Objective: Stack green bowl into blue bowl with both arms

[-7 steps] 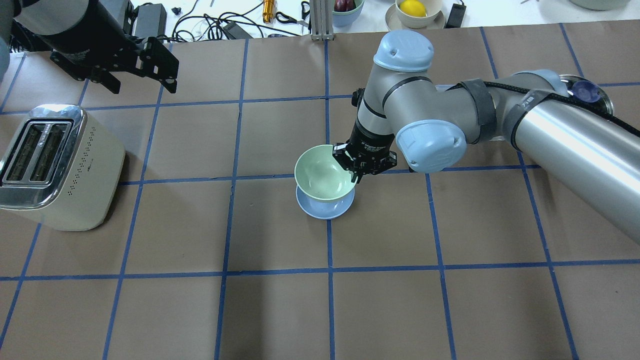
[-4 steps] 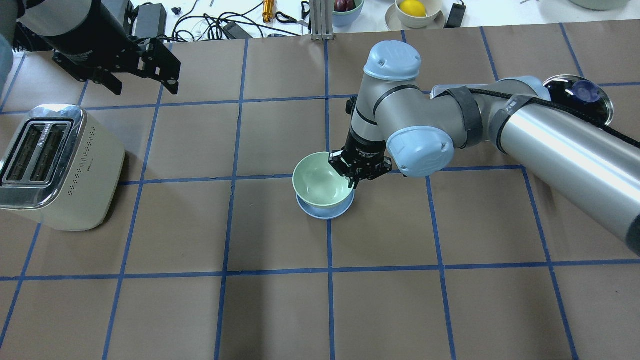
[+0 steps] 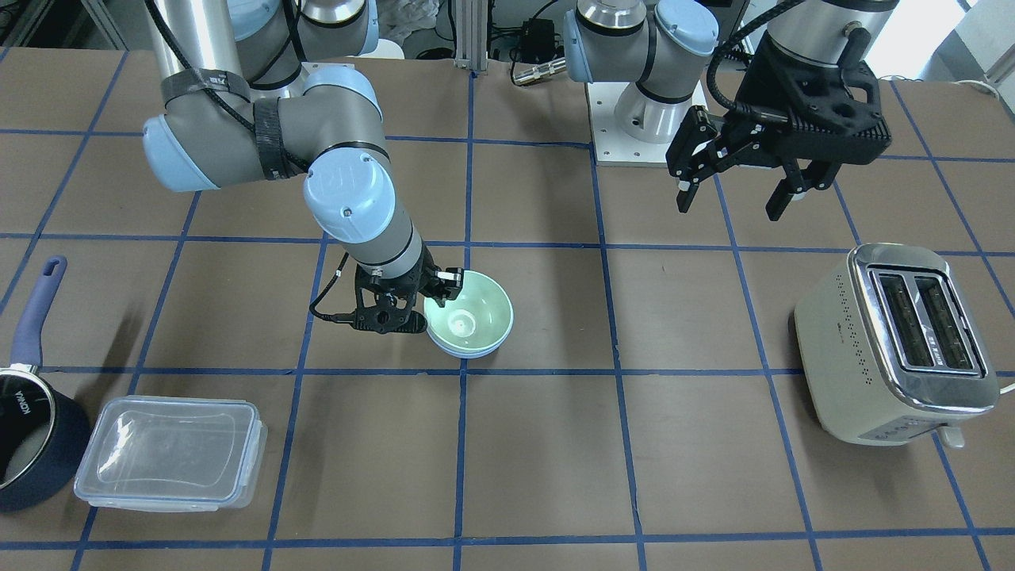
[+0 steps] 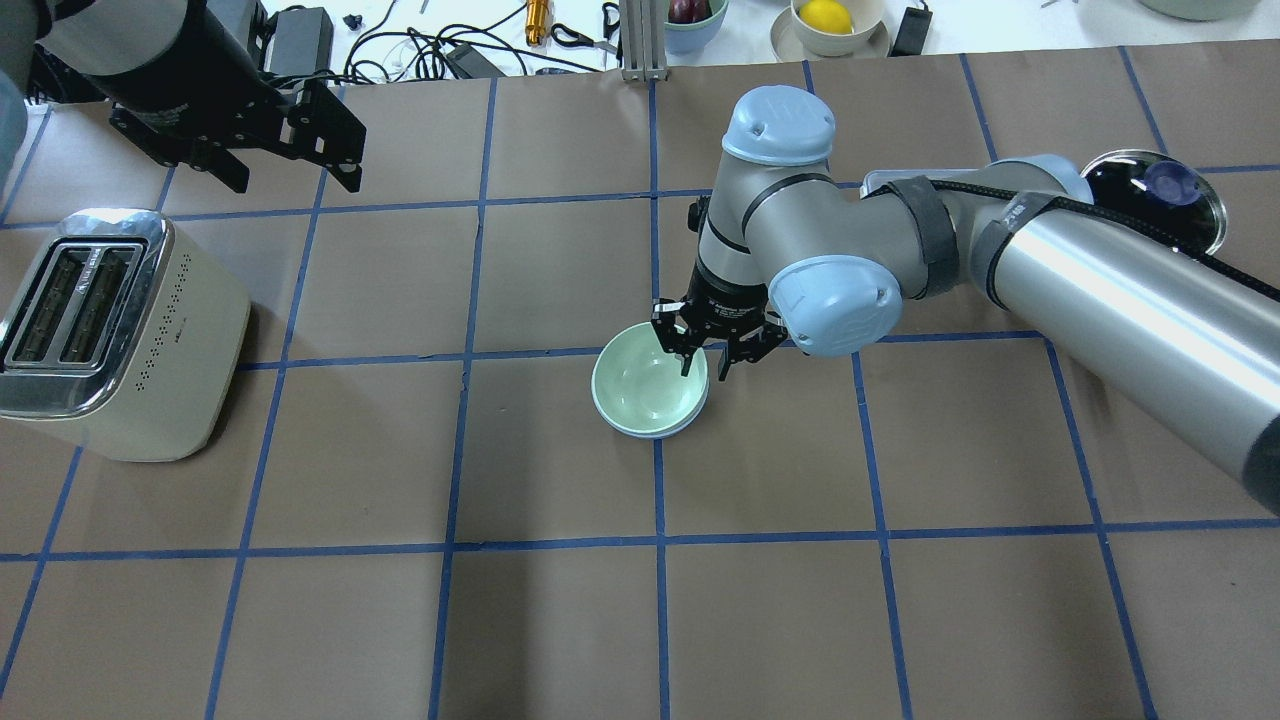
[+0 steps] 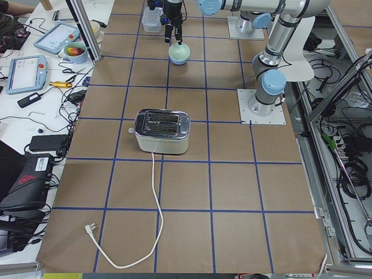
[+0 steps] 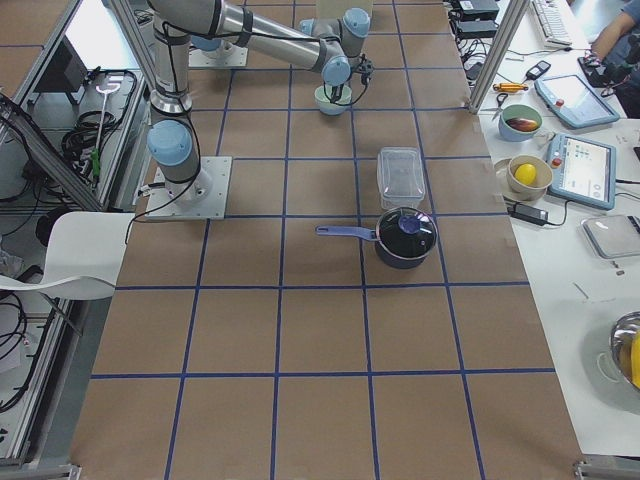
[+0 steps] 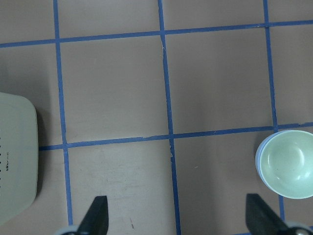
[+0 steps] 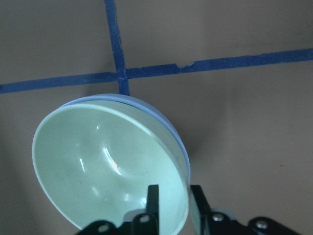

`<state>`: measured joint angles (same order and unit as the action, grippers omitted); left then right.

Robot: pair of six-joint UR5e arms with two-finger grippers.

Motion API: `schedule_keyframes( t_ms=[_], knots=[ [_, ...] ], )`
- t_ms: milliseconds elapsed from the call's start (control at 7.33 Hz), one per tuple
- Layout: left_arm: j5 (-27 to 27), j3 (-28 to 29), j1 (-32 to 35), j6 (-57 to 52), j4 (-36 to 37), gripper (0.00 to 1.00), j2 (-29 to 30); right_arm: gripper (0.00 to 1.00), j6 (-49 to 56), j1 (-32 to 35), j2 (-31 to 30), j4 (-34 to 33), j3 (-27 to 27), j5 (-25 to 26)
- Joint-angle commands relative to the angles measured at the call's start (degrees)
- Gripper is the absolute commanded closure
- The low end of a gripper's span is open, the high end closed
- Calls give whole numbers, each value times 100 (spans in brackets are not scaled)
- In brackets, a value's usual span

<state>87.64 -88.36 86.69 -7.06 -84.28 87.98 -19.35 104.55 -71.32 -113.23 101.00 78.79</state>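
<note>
The mint-green bowl (image 4: 645, 385) (image 3: 472, 313) (image 8: 107, 166) sits nested in the pale blue bowl (image 4: 650, 432) (image 3: 468, 354) (image 8: 146, 105) on the table's middle. Only a thin blue rim shows around it. My right gripper (image 4: 703, 365) (image 8: 175, 196) is open, its fingers straddling the green bowl's rim on the robot's right side: one inside, one outside, with small gaps to the rim. My left gripper (image 4: 293, 178) (image 3: 728, 208) (image 7: 178, 220) hangs open and empty high over the far left, beyond the toaster. The left wrist view catches the nested bowls (image 7: 288, 164) at its right edge.
A cream toaster (image 4: 110, 330) (image 3: 896, 341) stands at the robot's left, its cord lying on the table. A dark navy saucepan (image 3: 24, 444) and a clear lidded container (image 3: 170, 452) lie at the robot's right. Cables and bowls of fruit sit beyond the far edge.
The right gripper lowered the green bowl into the blue bowl, and its fingers have spread off the rim. The left arm barely moved.
</note>
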Motion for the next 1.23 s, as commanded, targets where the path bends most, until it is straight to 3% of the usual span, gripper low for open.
schedule_keyframes(
  t_ms=[0,136,409,545,682,955,1091],
  knots=[
    [-10,-67,14,3,-27,0,-35,0,132,-144,-109,46,-167,249],
    [-10,-76,14,12,-27,0,-9,0,142,-215,-371,516,-577,417],
    [-2,-85,180,361,-9,0,52,0,185,-233,-786,2455,-1823,436],
    [24,-85,216,372,17,0,44,0,255,-225,-796,2811,-2334,549],
    [33,-85,216,372,17,0,44,0,352,-242,-822,3111,-2591,602],
    [42,-77,225,372,26,0,35,3,966,-381,-1032,3306,-2576,838],
    [25,-76,225,372,35,0,35,5,1394,-792,-1233,3594,-2472,953]
  ],
)
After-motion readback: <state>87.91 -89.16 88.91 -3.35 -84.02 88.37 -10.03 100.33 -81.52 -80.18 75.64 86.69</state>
